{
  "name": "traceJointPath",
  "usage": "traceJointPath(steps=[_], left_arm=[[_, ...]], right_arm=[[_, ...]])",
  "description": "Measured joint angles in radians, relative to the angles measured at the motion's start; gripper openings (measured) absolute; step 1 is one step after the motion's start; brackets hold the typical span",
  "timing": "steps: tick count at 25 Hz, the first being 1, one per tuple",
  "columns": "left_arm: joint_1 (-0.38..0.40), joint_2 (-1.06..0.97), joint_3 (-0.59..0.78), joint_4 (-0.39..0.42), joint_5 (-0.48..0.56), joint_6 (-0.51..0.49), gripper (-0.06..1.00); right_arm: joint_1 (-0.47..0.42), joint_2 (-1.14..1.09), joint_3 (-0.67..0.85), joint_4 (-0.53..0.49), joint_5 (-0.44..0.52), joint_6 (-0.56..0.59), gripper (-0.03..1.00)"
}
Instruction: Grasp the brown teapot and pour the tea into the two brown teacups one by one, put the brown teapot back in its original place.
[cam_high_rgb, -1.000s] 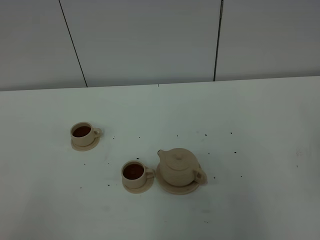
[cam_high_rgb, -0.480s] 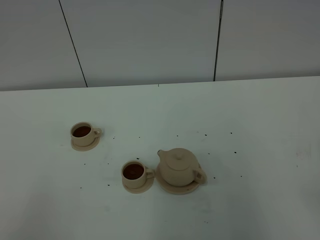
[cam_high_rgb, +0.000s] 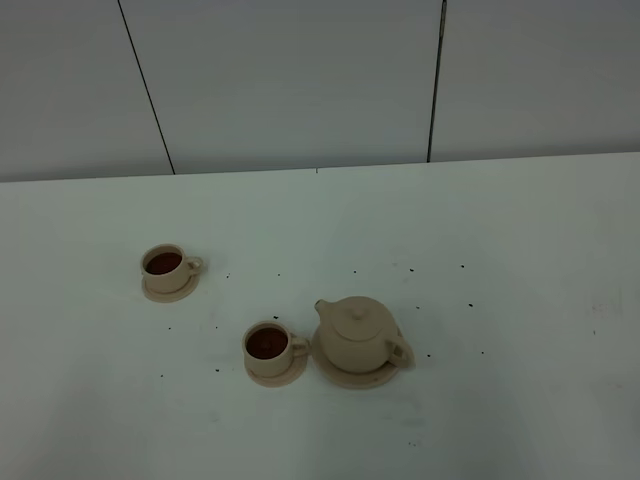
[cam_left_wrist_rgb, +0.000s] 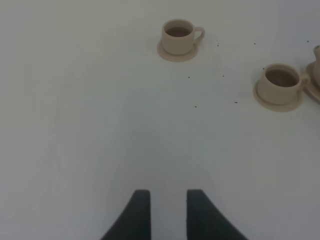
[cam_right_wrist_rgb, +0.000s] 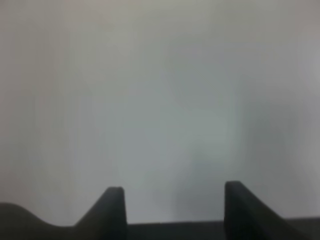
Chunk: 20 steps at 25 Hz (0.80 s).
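Brown teapot (cam_high_rgb: 357, 335): squat, beige-tan, lid on, upright on its wide saucer (cam_high_rgb: 335, 372), spout pointing far-left, handle near-right. Two brown teacups hold dark tea, each upright on a small saucer: one (cam_high_rgb: 268, 345) just left of the teapot, the other (cam_high_rgb: 165, 265) farther left.

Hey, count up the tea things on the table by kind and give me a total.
Teapot: 1
Teacups, near and far: 2
Saucers, under the teapot, near cup, far cup: 3
Total: 6
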<state>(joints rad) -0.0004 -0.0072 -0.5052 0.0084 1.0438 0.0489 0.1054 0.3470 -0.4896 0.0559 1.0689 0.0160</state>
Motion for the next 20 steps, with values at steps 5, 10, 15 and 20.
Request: traceJointPath(steps=[5, 10, 15, 20], left_arm=[[0.000, 0.000, 0.000, 0.000, 0.000, 0.000, 0.24], [0.000, 0.000, 0.000, 0.000, 0.000, 0.000, 0.24], [0.000, 0.000, 0.000, 0.000, 0.000, 0.000, 0.24], [0.000, 0.000, 0.000, 0.000, 0.000, 0.000, 0.24]], right_arm=[[0.000, -0.089, 0.001, 0.025, 0.000, -0.033, 0.44], [0.000, -0.166, 0.001, 0.026, -0.001, -0.035, 0.44], [0.000, -0.246, 0.001, 0.026, -0.001, -0.035, 0.44], [0.000, -0.330, 0.001, 0.026, -0.001, -0.035, 0.44]])
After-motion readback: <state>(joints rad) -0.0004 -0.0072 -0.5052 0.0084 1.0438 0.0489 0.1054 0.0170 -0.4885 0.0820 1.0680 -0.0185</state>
